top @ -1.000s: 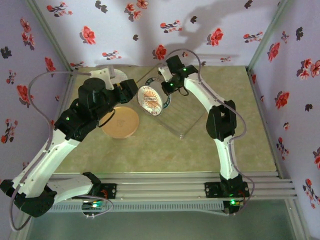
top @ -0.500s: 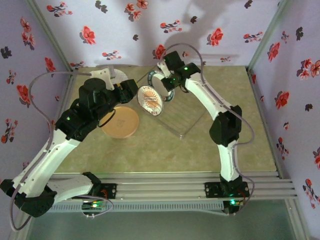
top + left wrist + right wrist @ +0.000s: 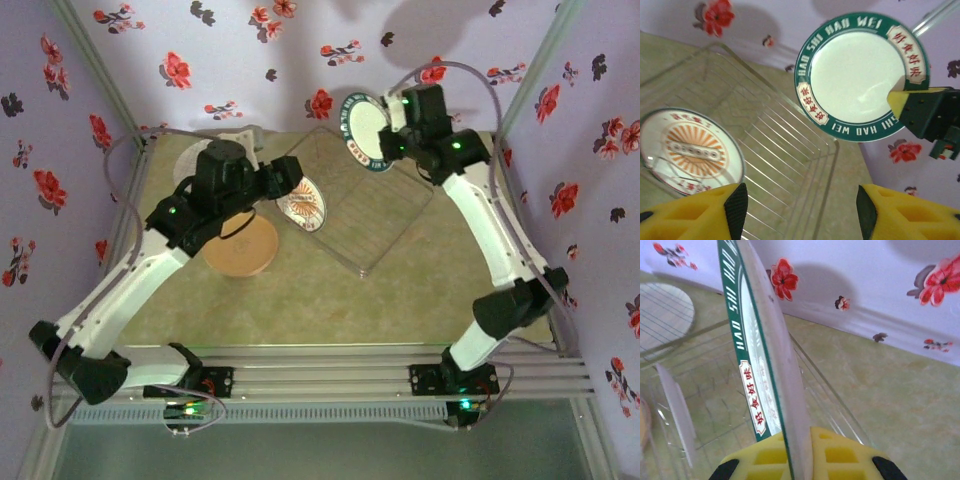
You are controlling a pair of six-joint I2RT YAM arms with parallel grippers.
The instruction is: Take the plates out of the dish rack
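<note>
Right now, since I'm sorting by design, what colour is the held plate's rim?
Dark green, white-lettered, on the plate; best in left wrist view.

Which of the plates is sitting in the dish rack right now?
The small white plate with the orange sunburst, standing in the dish rack. The green-rimmed plate is held aloft in the right pincer; the orange-tan plate lies on the table.

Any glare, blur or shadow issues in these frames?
Top external: soft overall, arm shadows thrown on the back wall. Left wrist: a glare spot on the green-rimmed plate; the clear dish rack reads faint; the fingers of the left end effector are blurred. Right wrist: that plate's edge, close to the lens, is out of focus.
</note>
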